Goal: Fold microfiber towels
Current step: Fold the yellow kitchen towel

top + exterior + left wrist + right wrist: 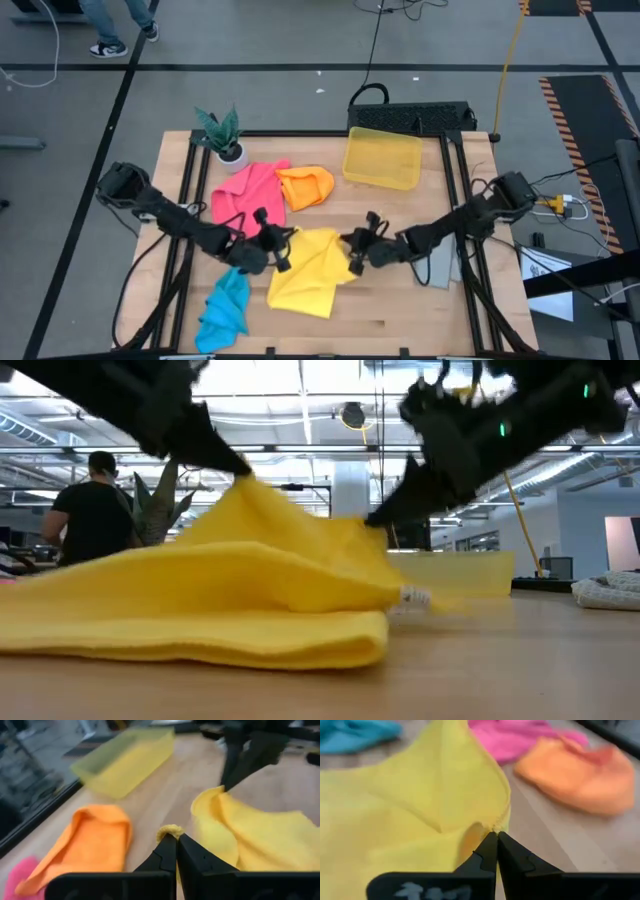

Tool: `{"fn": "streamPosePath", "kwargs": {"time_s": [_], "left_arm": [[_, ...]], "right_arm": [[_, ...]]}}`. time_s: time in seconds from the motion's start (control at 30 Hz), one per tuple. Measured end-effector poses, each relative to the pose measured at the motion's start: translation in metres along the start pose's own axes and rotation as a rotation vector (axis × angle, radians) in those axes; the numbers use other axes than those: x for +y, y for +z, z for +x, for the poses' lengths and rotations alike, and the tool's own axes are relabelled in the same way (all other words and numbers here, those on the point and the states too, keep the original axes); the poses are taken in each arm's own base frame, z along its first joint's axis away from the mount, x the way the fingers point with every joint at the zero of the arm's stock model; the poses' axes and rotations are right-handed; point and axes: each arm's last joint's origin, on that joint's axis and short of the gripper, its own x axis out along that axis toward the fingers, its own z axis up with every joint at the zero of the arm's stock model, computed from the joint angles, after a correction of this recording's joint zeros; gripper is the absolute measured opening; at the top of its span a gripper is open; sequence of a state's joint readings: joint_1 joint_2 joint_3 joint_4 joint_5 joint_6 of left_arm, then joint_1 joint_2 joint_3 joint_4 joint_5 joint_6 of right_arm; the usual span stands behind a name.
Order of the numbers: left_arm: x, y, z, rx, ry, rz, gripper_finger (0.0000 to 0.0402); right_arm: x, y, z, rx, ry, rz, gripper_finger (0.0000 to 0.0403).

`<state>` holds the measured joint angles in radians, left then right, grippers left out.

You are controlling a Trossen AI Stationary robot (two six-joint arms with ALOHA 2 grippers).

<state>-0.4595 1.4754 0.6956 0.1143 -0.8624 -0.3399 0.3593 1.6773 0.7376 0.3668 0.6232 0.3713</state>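
The yellow towel (310, 268) lies crumpled at the table's middle, most of it on the wood, with two far corners raised. My left gripper (283, 240) is shut on its far left corner, and my right gripper (353, 254) is shut on its far right corner. In the low view the cloth (200, 600) rises in peaks to my left gripper (237, 470) and my right gripper (375, 518). A pink towel (248, 190) and an orange towel (306, 186) lie farther back. A blue towel (225, 308) lies near left, and a grey towel (440, 264) lies under my right arm. My left gripper pinches a small bunched corner (170, 830) of the yellow towel between its two fingertips, slanting down from the table's left. That corner is lifted and the cloth slopes down from it to the table. How many layers it holds, I cannot tell. My right gripper pinches the yellow towel's edge at a corner (497, 827) between its two fingertips, slanting down from the table's right. The corner (368, 528) stands a little above the table. The rest of the towel lies slack on the wood.
A translucent yellow bin (382, 157) stands at the far right of the table and a small potted plant (224, 135) at the far left. Bare wood shows along the near edge, to the right of the yellow towel. A person (95, 510) stands in the room beyond.
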Motion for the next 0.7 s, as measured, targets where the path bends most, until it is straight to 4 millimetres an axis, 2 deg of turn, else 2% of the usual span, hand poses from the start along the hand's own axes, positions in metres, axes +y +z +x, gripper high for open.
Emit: {"fn": "streamPosePath", "kwargs": {"time_s": [0.17, 0.33, 0.53, 0.7], "left_arm": [[0.007, 0.001, 0.007, 0.016, 0.035, -0.008, 0.0018], [0.008, 0.000, 0.008, 0.024, 0.041, -0.001, 0.0006], [0.016, -0.005, 0.012, 0.071, 0.081, -0.006, 0.0019], [0.027, -0.010, 0.027, 0.119, 0.147, -0.056, 0.0025]], "right_arm": [[-0.018, -0.019, 0.002, 0.046, -0.044, -0.027, 0.0030], [-0.022, -0.013, -0.016, 0.082, -0.041, -0.070, 0.0079], [-0.006, 0.006, -0.052, -0.004, 0.147, -0.109, 0.0114], [0.020, -0.001, -0.063, -0.045, 0.318, -0.155, 0.0111]]}}
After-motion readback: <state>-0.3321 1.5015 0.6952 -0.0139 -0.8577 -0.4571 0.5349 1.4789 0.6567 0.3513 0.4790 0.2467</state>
